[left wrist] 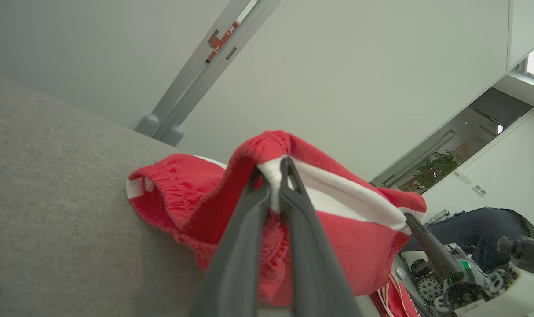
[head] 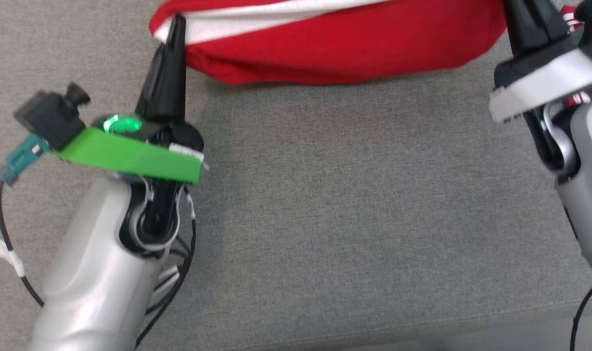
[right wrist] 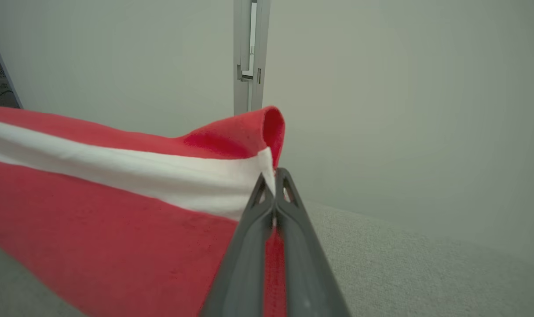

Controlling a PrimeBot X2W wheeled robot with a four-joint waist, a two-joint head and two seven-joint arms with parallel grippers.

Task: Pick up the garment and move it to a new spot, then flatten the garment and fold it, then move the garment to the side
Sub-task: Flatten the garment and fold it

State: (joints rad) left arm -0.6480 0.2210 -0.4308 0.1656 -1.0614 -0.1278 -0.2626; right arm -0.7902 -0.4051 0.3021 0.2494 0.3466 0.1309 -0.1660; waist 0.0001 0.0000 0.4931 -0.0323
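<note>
Both arms are up, the garment (head: 335,44) slung between them across the top of the head view.

- Left gripper (head: 176,24): jaws pinched shut on the white-striped edge of the red cloth. Its own wrist view shows the stripe squeezed between the fingertips (left wrist: 289,176).
- Right gripper (head: 530,19): jaws closed tight on the other end of the same stripe, seen close in the right wrist view (right wrist: 275,178).
- The garment hangs as a sagging band above the far part of the grey fabric-covered bench (head: 349,219). A gathered, elastic-looking part droops low on the left arm's side (left wrist: 161,193).

Judged step: the carry to a new spot, or the start of laying out. Nothing is flat and no fold has been made.

Next move, as judged: keep both pinches, hold the stripe taut between the arms, bring the cloth over the open bench and lower it so the hanging part lands first and spreads without bunching.

Hard to make out:
- The garment's upper edge and the right fingertips are cut off by the top of the head view.
- Whether the lowest cloth touches the bench or hangs just clear of it cannot be told.
- Its type is uncertain; the bunched end hides its shape.
</note>
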